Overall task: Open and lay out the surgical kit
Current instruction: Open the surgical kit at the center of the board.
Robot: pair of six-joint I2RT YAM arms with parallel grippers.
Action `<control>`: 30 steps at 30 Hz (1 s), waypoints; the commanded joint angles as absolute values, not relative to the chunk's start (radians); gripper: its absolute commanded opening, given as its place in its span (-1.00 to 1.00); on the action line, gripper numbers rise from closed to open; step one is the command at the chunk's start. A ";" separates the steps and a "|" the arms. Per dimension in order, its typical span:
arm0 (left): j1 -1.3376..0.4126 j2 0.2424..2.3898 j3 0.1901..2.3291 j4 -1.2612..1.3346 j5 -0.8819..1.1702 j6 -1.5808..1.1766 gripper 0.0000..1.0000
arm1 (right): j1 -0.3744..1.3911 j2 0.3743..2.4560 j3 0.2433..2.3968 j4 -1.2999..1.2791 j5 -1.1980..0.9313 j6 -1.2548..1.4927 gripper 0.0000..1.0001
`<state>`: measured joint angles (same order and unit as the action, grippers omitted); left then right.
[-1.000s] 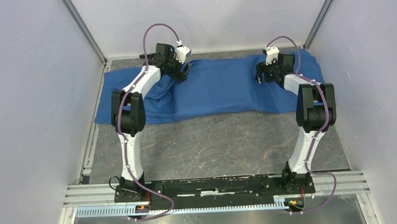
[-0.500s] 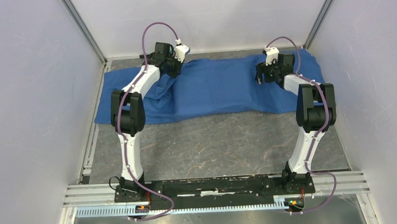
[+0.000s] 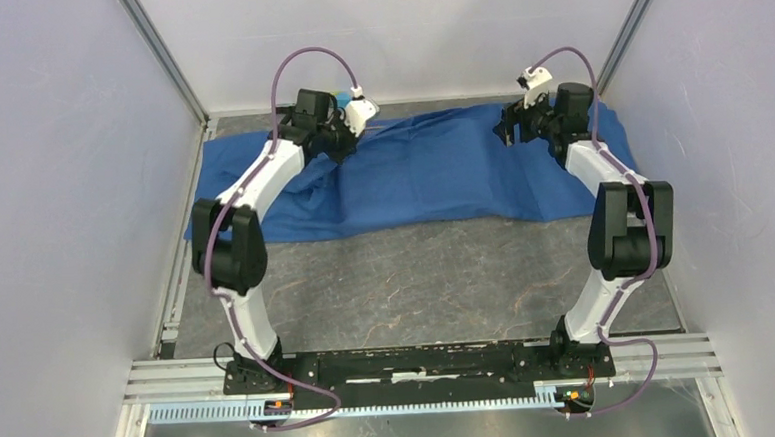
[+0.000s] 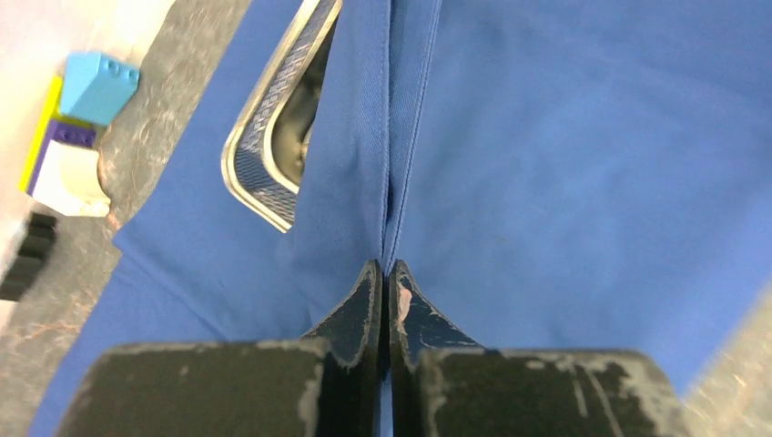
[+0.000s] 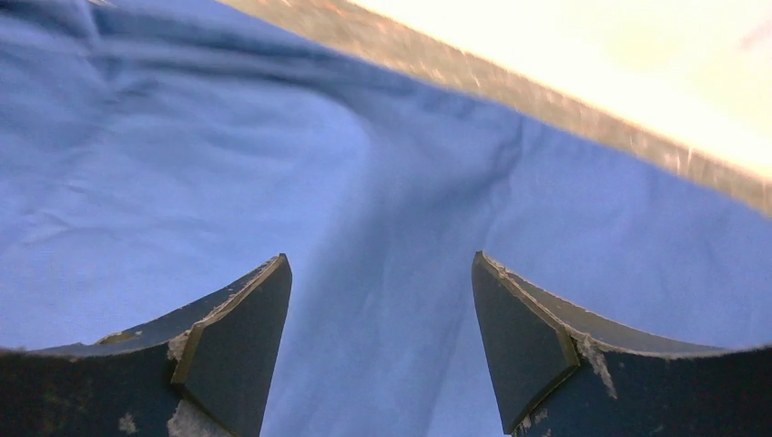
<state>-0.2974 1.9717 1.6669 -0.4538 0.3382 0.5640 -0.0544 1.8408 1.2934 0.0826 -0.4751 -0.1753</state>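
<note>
Our left gripper (image 4: pixel 384 271), spread a moment ago, now pinches a wrap (image 3: pixel 441 171) fold at eleven o'clock; the tray (image 4: pixel 255 159) corner peeks out beside it; right gripper (image 5: pixel 378 264) stays spread at one o'clock; we can start unfolding.

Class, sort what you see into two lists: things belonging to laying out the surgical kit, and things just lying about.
Belongs to the job: blue cloth wrap; steel mesh tray, corner peeking from the wrap; left gripper, shut on a wrap fold; right gripper, open above it.

Just lying about: stack of toy bricks beside the wrap.
</note>
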 commanded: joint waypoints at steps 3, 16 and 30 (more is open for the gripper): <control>-0.438 1.609 1.381 -0.462 0.386 0.806 -0.95 | -0.055 1.733 1.263 0.122 -0.795 -0.272 0.59; -0.551 1.354 1.000 -0.355 0.247 0.746 -0.95 | 0.075 1.566 1.049 -0.169 -0.806 -0.874 0.64; -0.551 1.386 1.005 -0.336 0.235 0.739 -0.95 | 0.251 1.577 1.060 0.010 -0.417 -1.091 0.65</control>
<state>-0.5514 1.3926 0.9798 -0.3614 0.2535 0.7490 0.2260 1.5471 0.9726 -0.0376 -0.5510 -0.9684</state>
